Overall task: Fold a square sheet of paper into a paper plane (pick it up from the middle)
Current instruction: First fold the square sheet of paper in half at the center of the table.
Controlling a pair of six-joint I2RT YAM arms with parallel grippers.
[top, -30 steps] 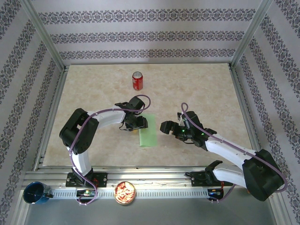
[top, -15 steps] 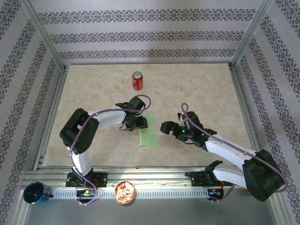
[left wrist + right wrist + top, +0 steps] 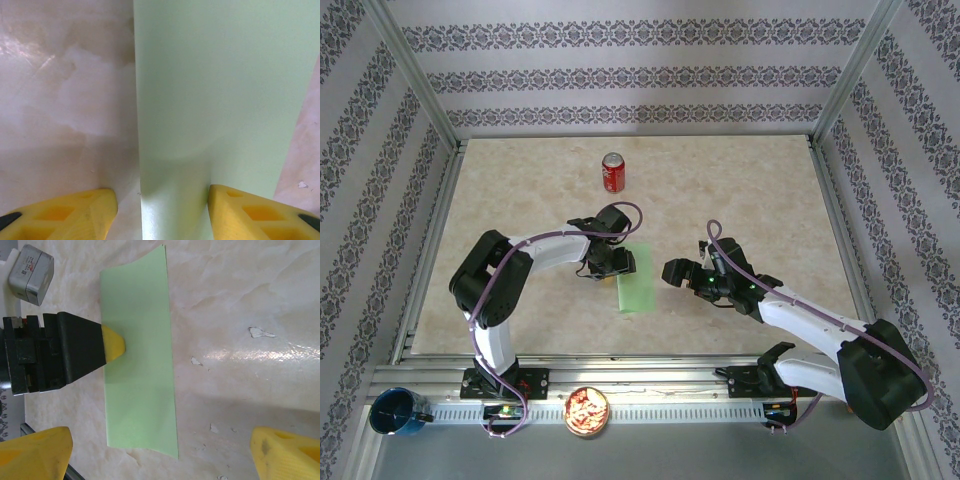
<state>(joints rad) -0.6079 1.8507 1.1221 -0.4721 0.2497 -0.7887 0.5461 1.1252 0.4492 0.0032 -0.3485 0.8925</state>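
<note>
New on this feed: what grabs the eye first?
The light-green paper lies mid-table as a narrow strip, with the left gripper open and planted on its left edge. The right gripper hangs wide open just right of it. A red can stands alone farther back.

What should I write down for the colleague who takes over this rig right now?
Left end effector: open, low at the sheet of paper's left edge.
Right end effector: open, empty, off its right side.
Sheet: flat on the table, a narrow rectangle.
Done: apparently the half fold.
To do: nose and wing folds.
</note>
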